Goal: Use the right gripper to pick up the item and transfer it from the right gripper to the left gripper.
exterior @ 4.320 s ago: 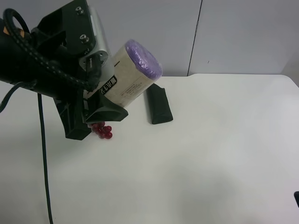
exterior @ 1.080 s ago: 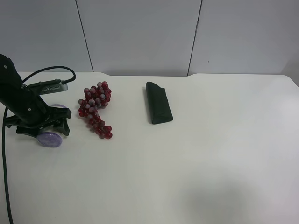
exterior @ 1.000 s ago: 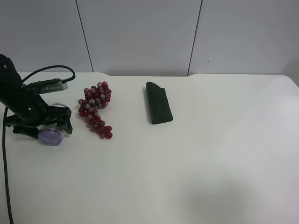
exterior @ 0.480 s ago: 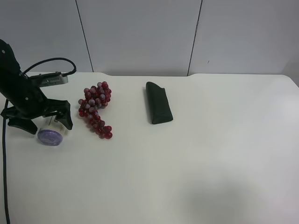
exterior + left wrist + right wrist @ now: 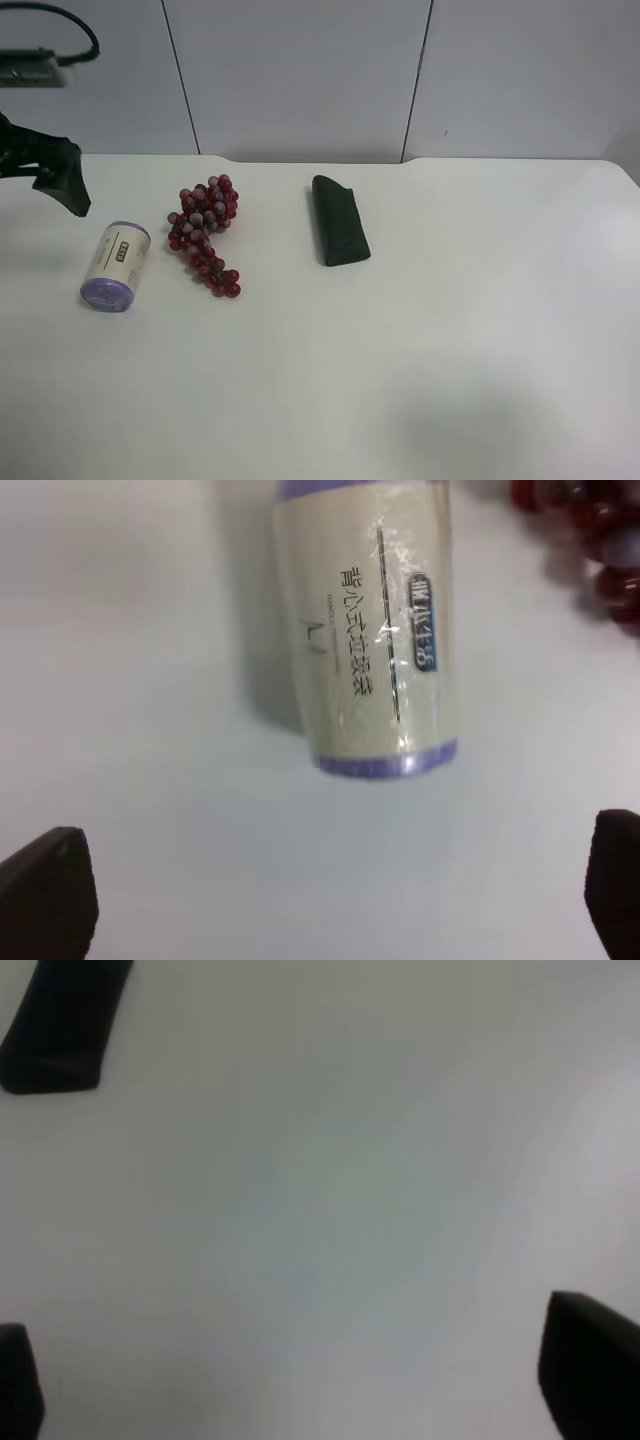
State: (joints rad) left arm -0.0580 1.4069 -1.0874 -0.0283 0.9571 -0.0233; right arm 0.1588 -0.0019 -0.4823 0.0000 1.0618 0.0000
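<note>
The item point(image 5: 115, 267), a cream-labelled roll with purple ends, lies on its side on the white table point(image 5: 420, 340), left of the grape bunch. Nothing holds it. The arm at the exterior high view's left carries my left gripper point(image 5: 40, 172); it hangs open and empty, raised above and behind the roll. In the left wrist view the roll point(image 5: 365, 630) lies beyond my open left gripper point(image 5: 330, 905), with the fingertips point(image 5: 45, 890) far apart. My right gripper point(image 5: 300, 1385) is open and empty over bare table. It is out of the exterior high view.
A red grape bunch point(image 5: 205, 235) lies just right of the roll and shows in the left wrist view point(image 5: 590, 530). A dark green pouch point(image 5: 340, 233) lies mid-table, also seen in the right wrist view point(image 5: 60, 1025). Grey wall panels stand behind the table.
My left gripper set the roll on the table, opened and let go. It then rose up and back, away from it. The roll now lies free on its side.
</note>
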